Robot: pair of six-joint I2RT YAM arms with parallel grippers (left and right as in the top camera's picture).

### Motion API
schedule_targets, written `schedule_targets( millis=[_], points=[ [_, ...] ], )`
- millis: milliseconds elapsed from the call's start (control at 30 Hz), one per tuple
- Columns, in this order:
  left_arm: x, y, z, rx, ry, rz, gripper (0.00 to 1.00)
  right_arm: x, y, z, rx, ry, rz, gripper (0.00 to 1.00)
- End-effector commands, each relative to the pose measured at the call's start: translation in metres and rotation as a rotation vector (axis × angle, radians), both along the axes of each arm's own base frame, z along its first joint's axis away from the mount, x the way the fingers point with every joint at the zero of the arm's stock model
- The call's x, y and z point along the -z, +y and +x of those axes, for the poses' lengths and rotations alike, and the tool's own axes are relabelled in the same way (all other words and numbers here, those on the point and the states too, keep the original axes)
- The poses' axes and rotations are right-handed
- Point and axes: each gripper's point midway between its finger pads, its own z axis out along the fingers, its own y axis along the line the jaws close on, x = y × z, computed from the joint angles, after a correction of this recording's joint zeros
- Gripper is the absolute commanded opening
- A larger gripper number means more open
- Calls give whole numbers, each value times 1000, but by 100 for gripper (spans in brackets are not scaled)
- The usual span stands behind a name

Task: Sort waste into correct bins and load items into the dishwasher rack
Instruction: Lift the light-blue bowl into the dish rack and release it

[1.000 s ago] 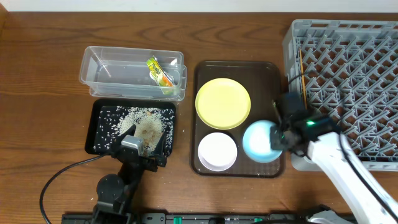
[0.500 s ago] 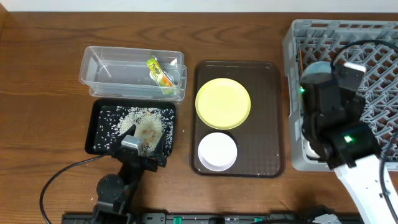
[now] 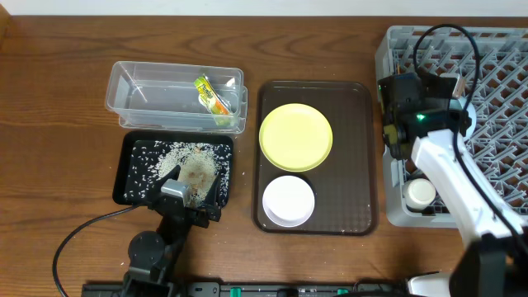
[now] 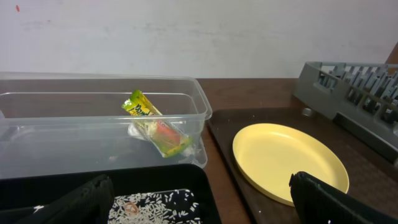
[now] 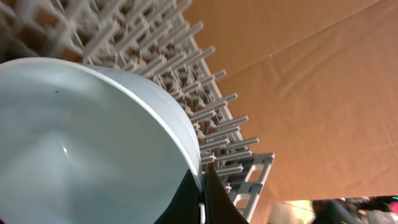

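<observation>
Right tool: clamped on light blue bowl rim, at the rack.
Left tool: fingers apart.
Done: wrapper, rice binned; cup racked.
Remaining: yellow plate, white bowl, left of my right tool.

one plate, two bowls, one cup, one wrapper, two bins, one rack.
</observation>
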Motion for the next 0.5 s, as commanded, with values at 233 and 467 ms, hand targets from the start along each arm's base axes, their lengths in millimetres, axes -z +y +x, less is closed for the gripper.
schedule_targets(
  millis=[233,467],
  points=[
    [16,-1,-1,8,42,25,93,30,12,3,-40,143,-6,1],
    [16,-1,-1,8,42,25,93,30,32,-11,-64,158,-3,1]
  ],
)
